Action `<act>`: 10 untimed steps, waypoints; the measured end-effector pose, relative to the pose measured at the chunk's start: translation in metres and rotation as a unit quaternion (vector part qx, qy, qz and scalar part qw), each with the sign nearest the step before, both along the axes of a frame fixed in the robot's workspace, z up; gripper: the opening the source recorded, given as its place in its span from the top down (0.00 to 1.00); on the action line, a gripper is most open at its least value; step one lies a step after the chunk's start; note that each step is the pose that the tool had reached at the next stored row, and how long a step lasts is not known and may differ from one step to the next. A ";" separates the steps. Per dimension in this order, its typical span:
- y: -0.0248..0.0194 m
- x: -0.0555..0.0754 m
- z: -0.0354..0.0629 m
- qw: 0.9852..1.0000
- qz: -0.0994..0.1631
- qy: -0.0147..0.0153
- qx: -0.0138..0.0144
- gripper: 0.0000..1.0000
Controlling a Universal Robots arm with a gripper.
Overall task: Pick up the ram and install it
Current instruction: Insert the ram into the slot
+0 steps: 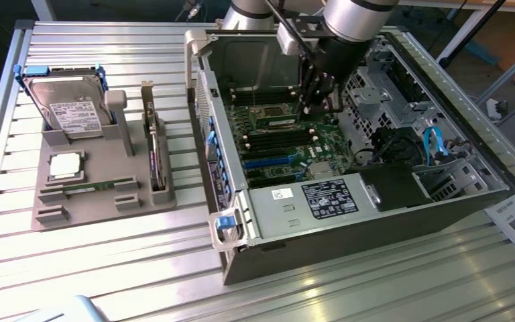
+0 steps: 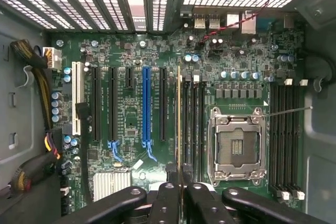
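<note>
Ram (image 2: 178,119) seen edge-on: thin gold-green strip, chips not visible. Gripper (image 2: 180,195) jaws nearly closed, pinching ram's top edge. Ram sits over mobo (image 2: 126,77), btwn blue slot (image 2: 146,103) & CPU socket (image 2: 234,142), inside case (image 1: 329,241). Can't tell if seated. Lower edge hidden.

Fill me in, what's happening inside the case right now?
The arm's end effector is down inside the open computer case, shut on the ram, which is seen edge-on. The stick runs along the black memory slots beside the empty processor socket on the motherboard. Whether it has entered a slot can't be told. The hard drive sits in the grey fixture outside the case.
</note>
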State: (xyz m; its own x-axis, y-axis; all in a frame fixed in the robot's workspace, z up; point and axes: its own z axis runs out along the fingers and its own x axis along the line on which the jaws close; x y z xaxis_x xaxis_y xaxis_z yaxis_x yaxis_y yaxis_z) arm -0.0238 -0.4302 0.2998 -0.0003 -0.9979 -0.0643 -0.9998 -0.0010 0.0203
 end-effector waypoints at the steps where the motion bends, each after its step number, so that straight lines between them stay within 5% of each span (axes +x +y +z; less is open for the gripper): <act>1: 0.0000 0.000 -0.0014 1.000 0.000 -0.001 0.000 0.88; 10: 0.0000 0.000 -0.0168 1.000 0.000 -0.006 0.000 0.88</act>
